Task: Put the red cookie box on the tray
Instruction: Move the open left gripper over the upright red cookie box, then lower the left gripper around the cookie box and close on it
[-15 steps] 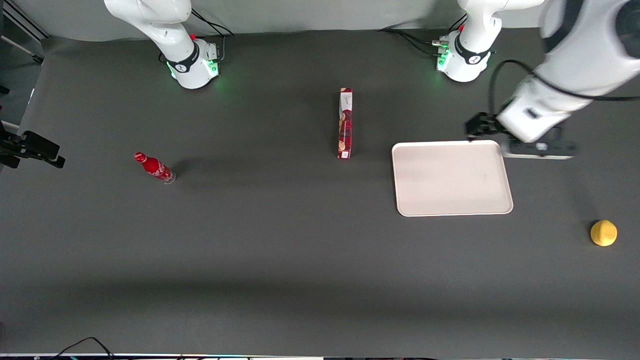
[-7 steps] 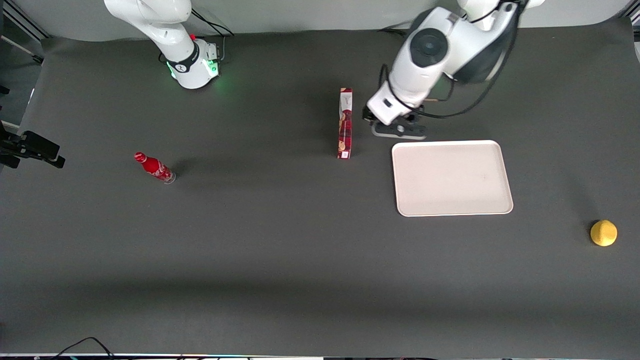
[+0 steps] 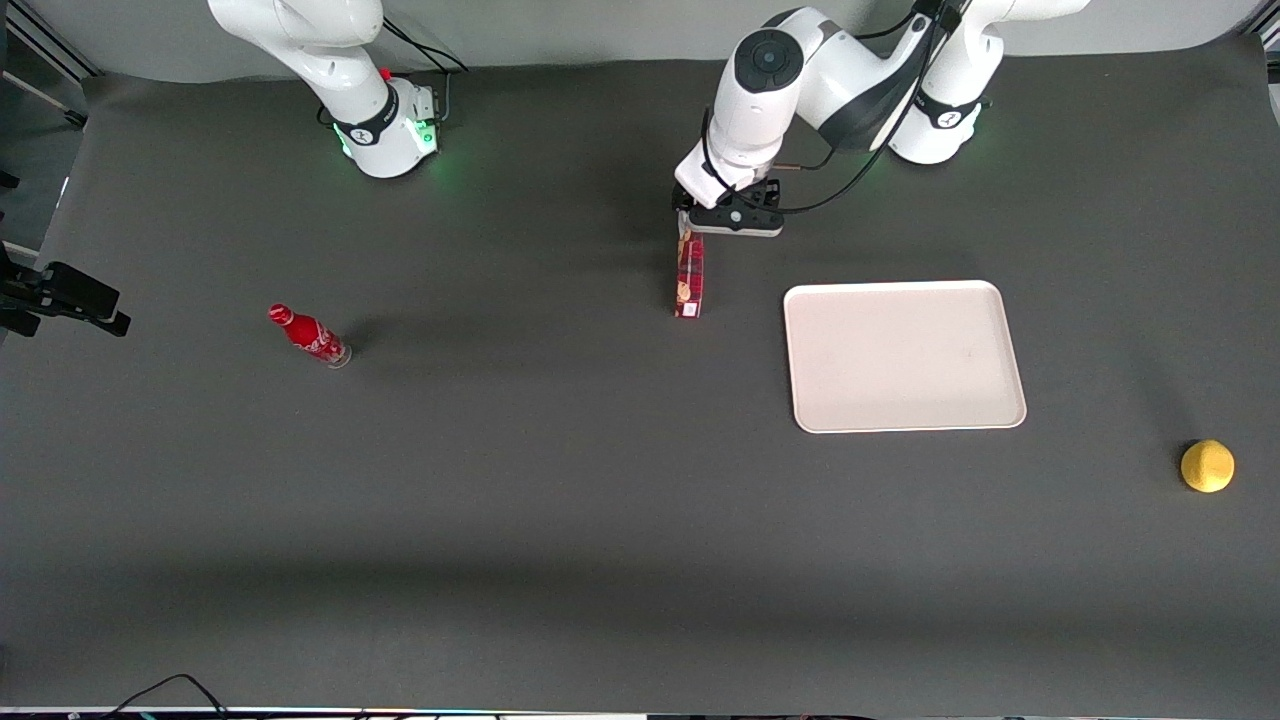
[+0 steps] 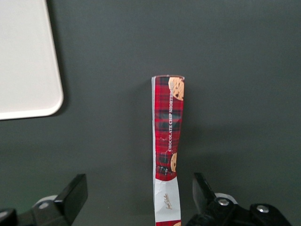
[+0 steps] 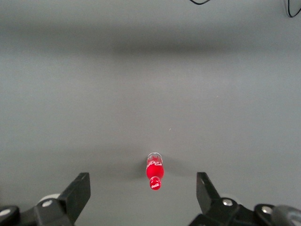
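Note:
The red cookie box (image 3: 689, 282) lies on the dark table as a long slim tartan carton, with one end pointing at the front camera. It lies beside the tray (image 3: 905, 356), toward the parked arm's end, with a gap of bare table between them. My left gripper (image 3: 689, 220) hangs over the box's end farthest from the front camera and hides that end there. In the left wrist view the box (image 4: 168, 141) runs between the open gripper's (image 4: 139, 195) black fingers (image 4: 76, 194), closer to one finger and touching neither. A rounded corner of the tray (image 4: 26, 56) shows beside it.
A small red bottle (image 3: 308, 335) lies toward the parked arm's end of the table, and it shows in the right wrist view too, as the bottle (image 5: 155, 172). A yellow round fruit (image 3: 1207, 466) sits toward the working arm's end, nearer the front camera than the tray.
The left arm swung from the working arm's end, past the tray's edge, to above the cookie box's end. The box, tray, bottle and fruit have not moved.

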### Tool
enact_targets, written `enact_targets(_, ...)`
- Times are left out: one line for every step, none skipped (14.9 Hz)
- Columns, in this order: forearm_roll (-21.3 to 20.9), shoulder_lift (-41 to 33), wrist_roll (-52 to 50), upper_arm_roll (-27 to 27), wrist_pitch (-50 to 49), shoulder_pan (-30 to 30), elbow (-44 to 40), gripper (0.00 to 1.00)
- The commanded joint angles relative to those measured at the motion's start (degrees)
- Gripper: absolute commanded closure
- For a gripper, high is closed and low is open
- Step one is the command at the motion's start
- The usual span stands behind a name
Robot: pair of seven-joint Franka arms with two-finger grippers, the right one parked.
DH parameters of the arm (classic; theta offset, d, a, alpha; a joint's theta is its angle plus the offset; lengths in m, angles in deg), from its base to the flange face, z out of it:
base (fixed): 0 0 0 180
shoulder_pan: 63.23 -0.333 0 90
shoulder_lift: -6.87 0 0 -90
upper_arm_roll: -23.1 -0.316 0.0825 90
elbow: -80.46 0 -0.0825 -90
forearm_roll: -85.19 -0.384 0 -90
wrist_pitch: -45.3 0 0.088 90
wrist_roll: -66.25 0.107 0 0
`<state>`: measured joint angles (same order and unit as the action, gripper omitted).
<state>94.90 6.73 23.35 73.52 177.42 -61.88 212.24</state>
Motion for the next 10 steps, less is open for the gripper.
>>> enact_targets(-4.4,4.2,-4.8,0.1,3.7,2.1,0.5,0.0)
enact_targets(-7.5,6.2,-7.6,0.1,4.6,3.0,0.4,0.0)
enact_targets(-11.8,8.3,-11.0,0.0,5.8,3.6,0.3,0.0)
enact_targets(-16.2,10.2,-14.8,0.0,7.1,4.0,0.3,0.0)
enact_targets(-19.9,12.2,-18.8,0.0,8.0,4.8,0.3,0.0)
enact_targets(-23.1,13.7,-22.5,0.0,8.3,5.3,0.1,0.0)
enact_targets(-25.1,14.4,-24.2,0.0,8.4,5.6,0.1,0.0)
enact_targets(-25.6,14.7,-24.9,0.0,8.4,5.7,0.1,0.0)
enact_targets(-25.6,15.2,-25.6,-0.1,8.7,6.0,0.1,0.0)
enact_targets(-25.6,15.4,-26.4,-0.1,9.4,6.3,0.2,0.0)
